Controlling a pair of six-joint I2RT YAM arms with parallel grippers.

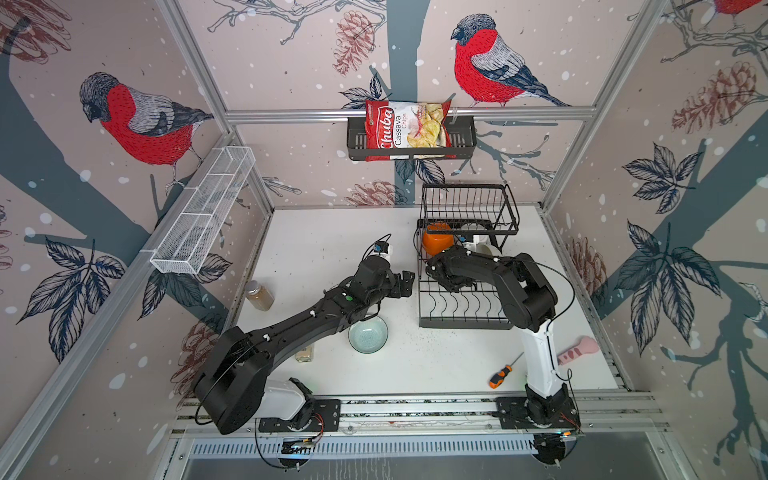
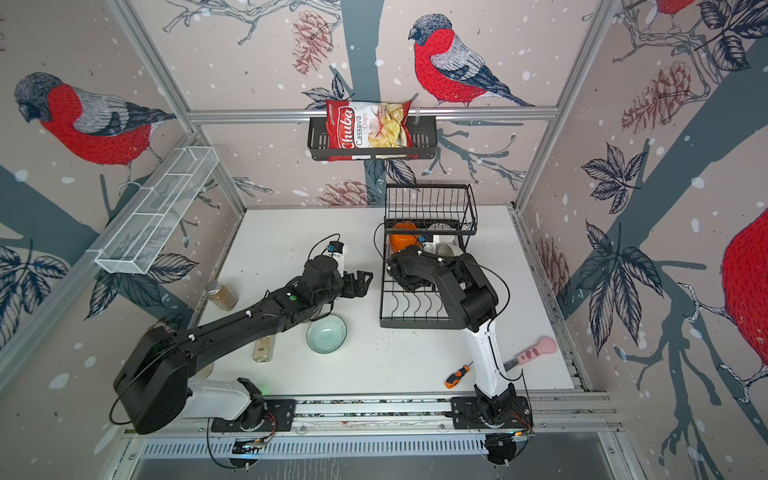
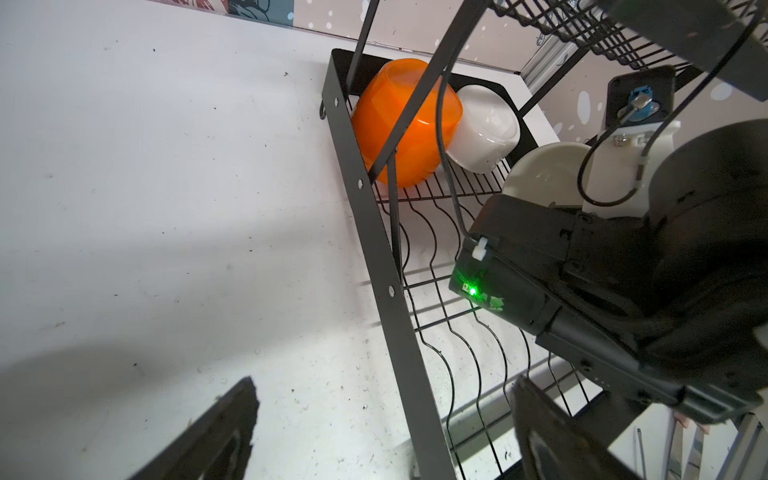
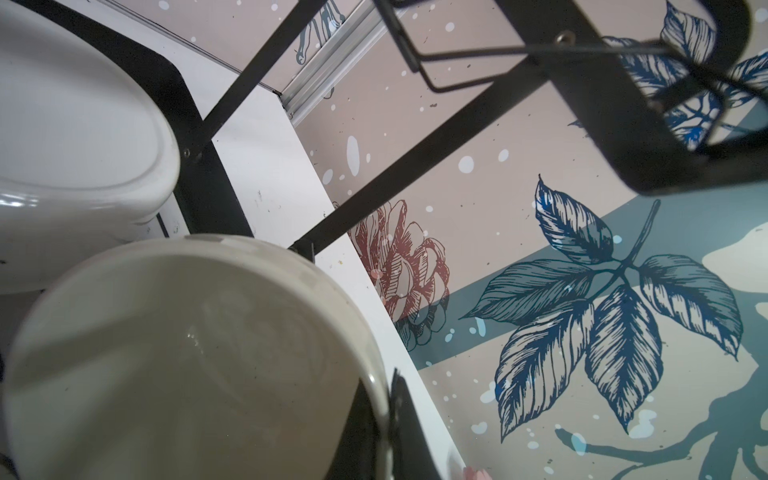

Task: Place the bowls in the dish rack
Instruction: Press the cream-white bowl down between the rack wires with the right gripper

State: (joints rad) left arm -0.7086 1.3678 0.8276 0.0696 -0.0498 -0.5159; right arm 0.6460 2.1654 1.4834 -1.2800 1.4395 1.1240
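Cream bowl [image 4: 187, 353]: tilted in rack's [image 1: 461, 323] lower tier, rim pinched by right fingers [image 4: 409, 432] for slotting; left fingers [image 3: 216, 432] spread wide, empty, beside rack; green bowl [image 1: 368, 334] sits on counter [image 1: 332, 232].

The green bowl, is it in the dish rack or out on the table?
Out: the green bowl sits upright on the table, apart from the dish rack.

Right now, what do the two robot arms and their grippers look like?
The left arm and the right arm have bulky black links and one white link near the base. Thin black cables loop along them. A small green light glows on the left arm. The left gripper and the right gripper are black, with flat fingers.
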